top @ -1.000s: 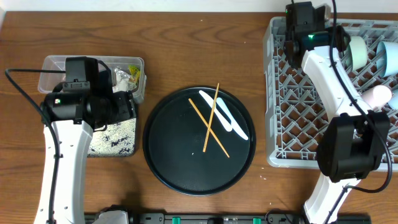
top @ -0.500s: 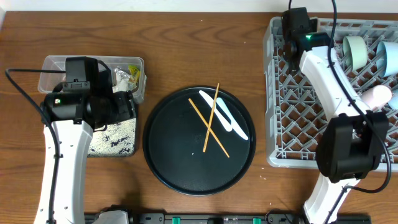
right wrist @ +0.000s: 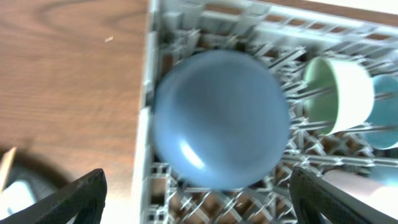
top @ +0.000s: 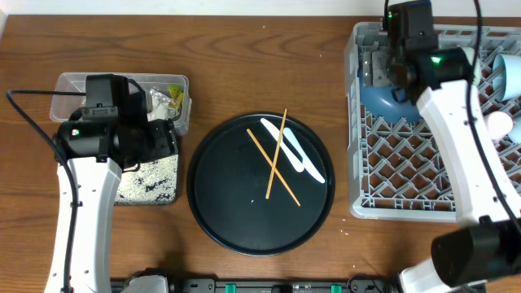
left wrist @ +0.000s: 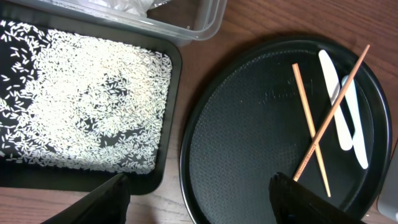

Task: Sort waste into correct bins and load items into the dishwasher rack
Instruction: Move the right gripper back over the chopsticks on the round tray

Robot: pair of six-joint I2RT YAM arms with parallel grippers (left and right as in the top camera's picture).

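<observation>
The large blue bowl (right wrist: 219,118) lies dome-up in the back-left corner of the grey dishwasher rack (top: 358,163), also seen as the blue bowl (top: 381,99) from overhead. My right gripper (right wrist: 202,205) hovers over it, open, its fingers wide on either side and touching nothing. A pale-green bowl (right wrist: 339,93) stands on its side among the pegs beside it. Two chopsticks (top: 277,159) lie crossed by two white knives (top: 295,152) on the round black tray (top: 220,203). My left gripper (left wrist: 199,202) is open and empty, above the gap between the rice-filled shallow tray (left wrist: 168,124) and the round tray.
The clear tub (top: 73,85) at the back left holds tissue (top: 159,99) and a yellow-green wrapper (top: 173,94). A pale cup (top: 498,126) and a light-blue piece (top: 509,77) sit at the rack's right side. Bare wooden table lies between the round tray and the rack.
My right gripper has opened wider and now hovers over the blue bowl, which lies in the rack's corner. The right arm has swung to the right. The left arm has not moved.
</observation>
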